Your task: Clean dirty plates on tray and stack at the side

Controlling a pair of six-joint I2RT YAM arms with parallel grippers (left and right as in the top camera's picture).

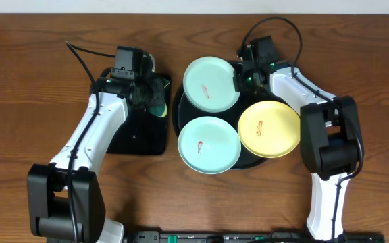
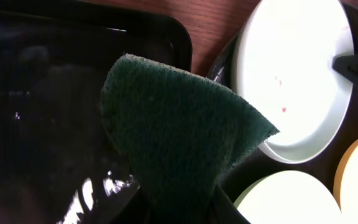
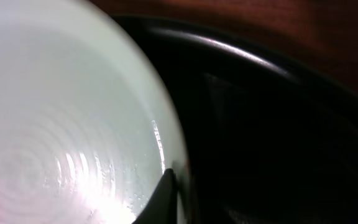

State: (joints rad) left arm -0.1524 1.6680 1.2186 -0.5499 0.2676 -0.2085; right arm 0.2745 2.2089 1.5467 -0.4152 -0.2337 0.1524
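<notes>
1 round black tray nearly full, wood table open all round | rectangular tray just left | upper mint plate at far rim, right gripper pinched on its right edge | lower mint plate, yellow plate untouched | left gripper clenching green sponge beside the upper mint plate

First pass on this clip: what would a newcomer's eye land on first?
Three red-smeared plates fill the round black tray: the far mint plate, the near mint plate and the yellow plate. The right gripper pinches the far mint plate's rim. The left gripper holds a green sponge over a corner of the rectangular tray.
</notes>
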